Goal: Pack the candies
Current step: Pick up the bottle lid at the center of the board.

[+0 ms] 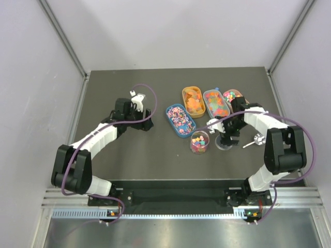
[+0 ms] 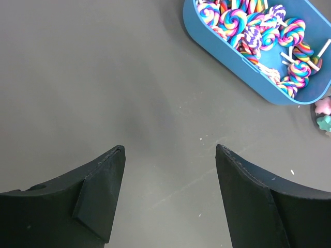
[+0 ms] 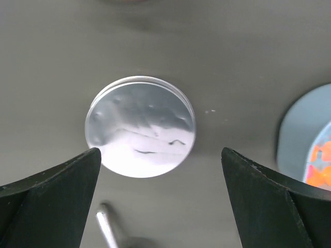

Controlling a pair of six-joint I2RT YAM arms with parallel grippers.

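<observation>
The candies fill several oval trays at the back of the table. Swirled lollipop candies lie in a blue tray, and orange gummies are in an orange tray. A small clear cup in front of the trays holds mixed bright candies. My left gripper hovers open over bare table left of the blue tray, with nothing between its fingers. My right gripper is open above the clear round lid, which lies flat on the table between and just beyond its fingertips.
A grey tray and a pink tray of candies stand right of the orange one. A metal scoop lies right of the lid, its handle near my right gripper's left finger.
</observation>
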